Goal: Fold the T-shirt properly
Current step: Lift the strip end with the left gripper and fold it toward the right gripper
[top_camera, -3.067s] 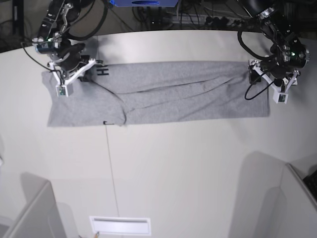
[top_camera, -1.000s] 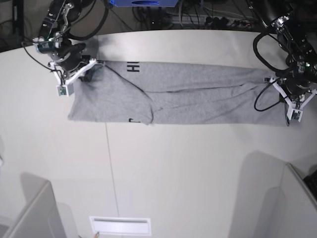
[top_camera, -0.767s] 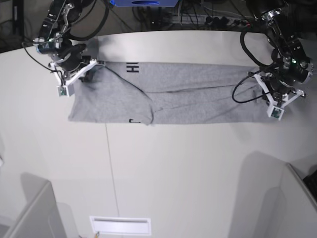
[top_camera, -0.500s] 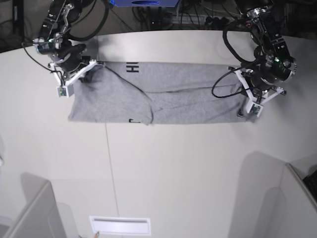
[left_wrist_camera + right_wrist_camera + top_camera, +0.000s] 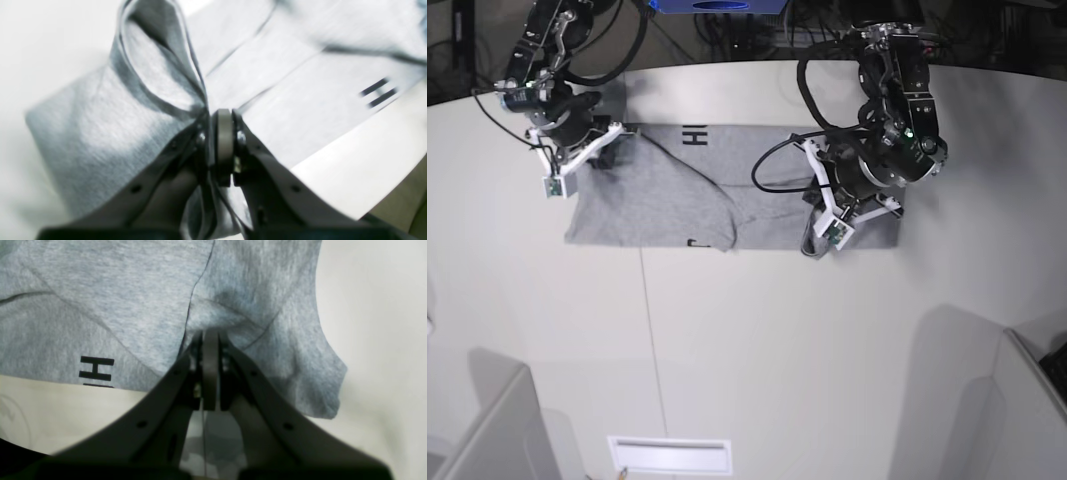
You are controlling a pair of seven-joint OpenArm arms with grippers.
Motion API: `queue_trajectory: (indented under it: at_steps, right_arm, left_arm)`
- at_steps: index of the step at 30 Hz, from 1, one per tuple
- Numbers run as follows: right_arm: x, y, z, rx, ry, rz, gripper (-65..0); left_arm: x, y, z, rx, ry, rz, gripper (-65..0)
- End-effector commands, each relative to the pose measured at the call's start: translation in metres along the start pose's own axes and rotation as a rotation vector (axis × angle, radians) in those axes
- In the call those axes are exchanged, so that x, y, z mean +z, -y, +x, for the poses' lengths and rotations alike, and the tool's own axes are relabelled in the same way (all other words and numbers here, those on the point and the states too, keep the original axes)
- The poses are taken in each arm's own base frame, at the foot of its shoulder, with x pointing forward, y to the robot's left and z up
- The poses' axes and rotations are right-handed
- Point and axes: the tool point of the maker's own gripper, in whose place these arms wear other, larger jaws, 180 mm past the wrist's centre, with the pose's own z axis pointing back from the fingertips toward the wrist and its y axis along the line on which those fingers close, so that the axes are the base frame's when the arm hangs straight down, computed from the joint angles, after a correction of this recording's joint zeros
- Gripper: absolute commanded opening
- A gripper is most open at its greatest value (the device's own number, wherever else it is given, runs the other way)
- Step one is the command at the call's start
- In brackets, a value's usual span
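While both grippers, left (image 5: 224, 140) and right (image 5: 210, 373), stay clamped on the T-shirt (image 5: 667, 195), it lies half doubled

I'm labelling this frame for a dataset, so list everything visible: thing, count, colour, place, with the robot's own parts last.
T-shirt: one, heather grey with black lettering, lying across the far half of the table, one end lifted and carried over the rest.
Table: one, off-white, filling most of the base view.
Vent-like slot: one, white, at the table's near edge.
Cables: several, black, behind the table's far edge.
Blue object: one, at the top edge, partly cut off.
Right gripper: one, dark with white mount, shut on the T-shirt at its end on the base view's left.
Left gripper: one, dark with white mount, shut on the T-shirt, holding the lifted end above the shirt's middle.
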Motion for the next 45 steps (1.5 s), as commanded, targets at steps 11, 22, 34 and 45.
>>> queue_trajectory:
  at_steps: [11, 22, 34, 45]
  right_arm:
    - [0.002, 0.0, 0.01, -0.001, 0.038, 0.003, -65.0]
    - [0.002, 0.0, 0.01, -0.001, 0.038, 0.003, -65.0]
    - [0.002, -0.001, 0.012, 0.0, 0.041, 0.004, -65.0]
    - [0.002, -0.001, 0.012, 0.0, 0.041, 0.004, -65.0]
  left_arm:
    - [-0.012, 0.023, 0.009, -0.002, 0.018, -0.07, -65.0]
    - [-0.012, 0.015, 0.028, 0.04, 0.054, -0.043, -65.0]
    - [-0.012, 0.024, 0.035, 0.06, 0.086, -0.093, -65.0]
    - [-0.012, 0.025, 0.035, 0.061, 0.086, -0.097, -65.0]
